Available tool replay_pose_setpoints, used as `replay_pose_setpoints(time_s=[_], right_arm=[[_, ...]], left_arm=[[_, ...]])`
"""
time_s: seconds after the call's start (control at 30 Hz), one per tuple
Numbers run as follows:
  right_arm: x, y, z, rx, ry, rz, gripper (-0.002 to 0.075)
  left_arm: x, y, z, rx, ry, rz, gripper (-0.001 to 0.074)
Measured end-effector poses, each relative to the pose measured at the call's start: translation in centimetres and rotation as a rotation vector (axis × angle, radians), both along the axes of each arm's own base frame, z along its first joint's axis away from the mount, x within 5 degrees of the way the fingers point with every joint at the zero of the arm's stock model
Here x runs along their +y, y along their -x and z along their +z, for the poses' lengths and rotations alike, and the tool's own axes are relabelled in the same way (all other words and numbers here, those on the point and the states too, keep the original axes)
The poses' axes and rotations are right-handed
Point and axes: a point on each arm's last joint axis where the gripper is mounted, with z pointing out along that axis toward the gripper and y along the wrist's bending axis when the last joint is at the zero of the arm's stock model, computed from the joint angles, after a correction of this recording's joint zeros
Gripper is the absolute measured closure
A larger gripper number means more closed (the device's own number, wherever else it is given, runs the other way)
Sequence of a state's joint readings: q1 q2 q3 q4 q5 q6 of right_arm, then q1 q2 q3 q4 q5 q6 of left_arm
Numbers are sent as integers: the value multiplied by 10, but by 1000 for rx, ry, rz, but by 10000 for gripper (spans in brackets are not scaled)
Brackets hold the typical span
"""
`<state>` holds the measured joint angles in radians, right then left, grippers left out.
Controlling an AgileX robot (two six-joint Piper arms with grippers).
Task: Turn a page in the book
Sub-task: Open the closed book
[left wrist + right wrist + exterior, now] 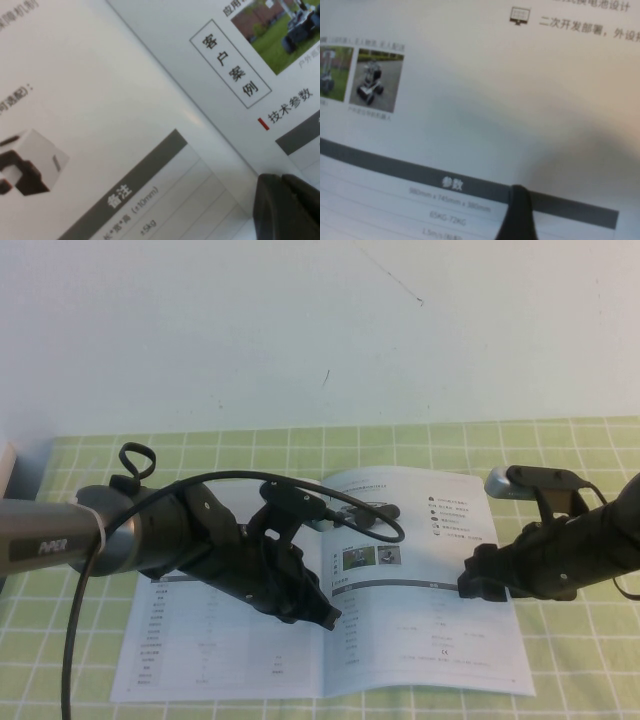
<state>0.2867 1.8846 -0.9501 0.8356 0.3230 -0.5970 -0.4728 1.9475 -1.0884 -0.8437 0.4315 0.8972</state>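
Note:
The book (235, 655) lies open and flat on the table, a thin white booklet with small robot photos (370, 558) and spec tables. My left gripper (328, 618) is shut and its tip rests on the book near the spine; in the left wrist view (281, 200) the two fingers (267, 210) are pressed together on the paper (125, 100). My right gripper (470, 588) is low over the right-hand page (440, 530), at the dark table header. The right wrist view shows its dark tip (517, 215) against that page (495, 100).
A green checked cloth (580, 660) covers the table. The left arm's black cable (385, 528) loops over the top of the book. A white wall stands behind. A pale object (8, 472) sits at the far left edge.

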Motion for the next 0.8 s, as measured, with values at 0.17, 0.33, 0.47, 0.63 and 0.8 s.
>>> replay_pose_setpoints(time_s=[0.17, 0.33, 0.47, 0.63, 0.8], right_arm=[[0, 0, 0, 2, -8, -12, 195], [0, 0, 1, 5, -16, -22, 213], [0, 0, 1, 7, -20, -28, 227], [1, 0, 1, 12, -35, -44, 229], [2, -1, 2, 23, -67, -79, 230]], left_arm=[[0, 0, 0, 0, 0, 0, 738], [0, 0, 0, -1, 1, 0, 738], [0, 0, 0, 1, 1, -1, 738], [0, 0, 0, 0, 0, -3, 738], [0, 0, 0, 2, 0, -4, 738]])
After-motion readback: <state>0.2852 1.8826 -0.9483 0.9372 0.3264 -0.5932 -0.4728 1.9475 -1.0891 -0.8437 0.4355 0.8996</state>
